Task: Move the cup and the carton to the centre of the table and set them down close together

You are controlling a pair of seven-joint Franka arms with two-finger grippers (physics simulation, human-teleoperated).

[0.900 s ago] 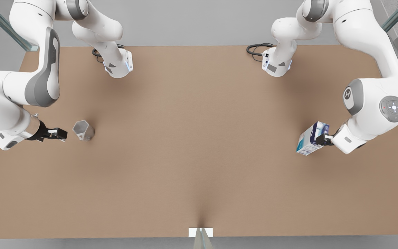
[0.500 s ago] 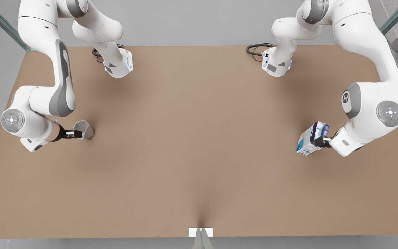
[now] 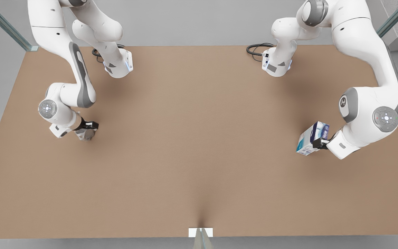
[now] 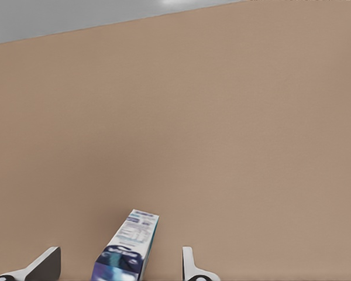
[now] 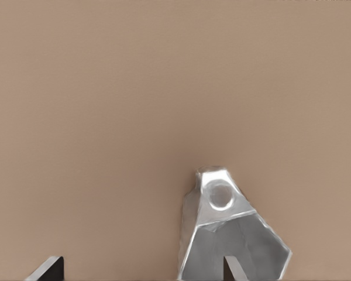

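The silvery faceted cup stands on the light-brown table at the front view's left, mostly covered there by my right gripper; a sliver of the cup shows below it. My right gripper is open, with one fingertip over the cup's mouth and the other well off to the side. At the front view's right the white and blue carton sits tilted. My left gripper is at its end. The open left gripper straddles the carton with gaps on both sides.
Both arm bases stand at the table's far edge with a black cable beside each. A small white marker sits at the near edge. Bare table stretches between the cup and the carton.
My right gripper has travelled towards the front view's right, from beside the cup to over it. The left arm has shifted slightly at the carton. Cup and carton stay in place.
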